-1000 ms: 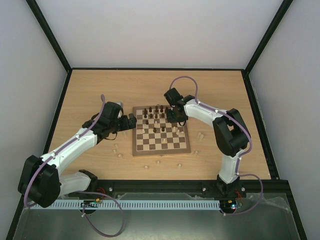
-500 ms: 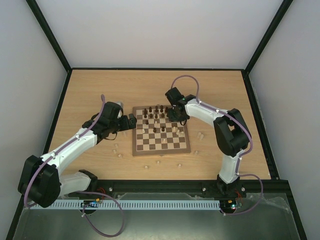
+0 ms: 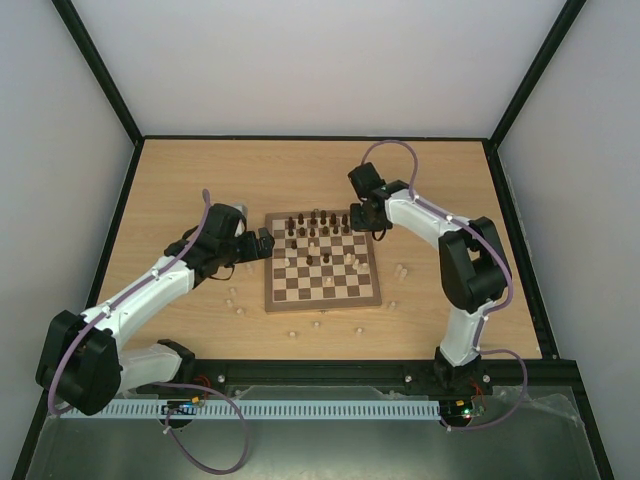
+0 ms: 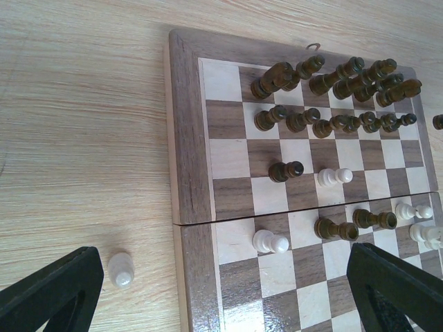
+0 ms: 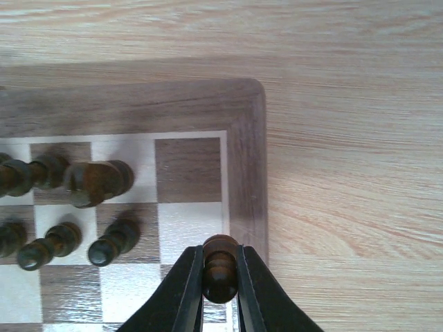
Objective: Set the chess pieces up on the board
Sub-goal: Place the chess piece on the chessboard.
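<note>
- Right end effector (image 5: 220,280) pinches a dark piece (image 5: 220,263) over the board (image 3: 320,304) edge, just beside an empty far corner square (image 5: 188,169)
- Left end effector (image 4: 221,290) hangs spread wide over the board's left side, holding nothing
- The dark side looks nearly done: dark pieces (image 4: 332,83) crowd the two far rows, though a few dark strays (image 4: 285,171) stand mid-board
- The pale side seems barely begun: some pale pieces (image 4: 334,177) stand scattered mid-board, and others (image 3: 233,297) lie loose on the desk (image 3: 200,180) left, right and in front of the board; the near rows look nearly bare
- The desk is light wood with a black edge, shut in by plain pale walls (image 3: 300,60) with black corner struts
</note>
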Controlling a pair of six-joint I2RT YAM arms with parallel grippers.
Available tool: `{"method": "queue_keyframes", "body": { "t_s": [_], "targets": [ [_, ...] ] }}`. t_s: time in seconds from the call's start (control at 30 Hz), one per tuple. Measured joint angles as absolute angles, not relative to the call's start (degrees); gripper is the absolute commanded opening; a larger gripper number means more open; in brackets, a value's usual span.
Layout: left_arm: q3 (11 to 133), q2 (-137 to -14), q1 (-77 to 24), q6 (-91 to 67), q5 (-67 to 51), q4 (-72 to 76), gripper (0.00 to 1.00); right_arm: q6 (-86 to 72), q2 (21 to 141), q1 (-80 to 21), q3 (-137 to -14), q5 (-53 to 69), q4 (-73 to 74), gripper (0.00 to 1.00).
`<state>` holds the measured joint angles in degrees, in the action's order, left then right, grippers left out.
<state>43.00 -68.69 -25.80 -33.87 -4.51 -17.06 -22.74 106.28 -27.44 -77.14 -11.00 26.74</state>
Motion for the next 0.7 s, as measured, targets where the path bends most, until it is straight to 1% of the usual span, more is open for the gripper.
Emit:
{"method": "queue_keyframes", "body": {
  "t_s": [0.7],
  "targets": [
    [43.0, -68.69, -25.8, -33.85, -4.49, -17.06, 0.99, -22.48, 109.65, -27.49, -79.02, -6.87, 26.65, 0.17]
  ]
}}
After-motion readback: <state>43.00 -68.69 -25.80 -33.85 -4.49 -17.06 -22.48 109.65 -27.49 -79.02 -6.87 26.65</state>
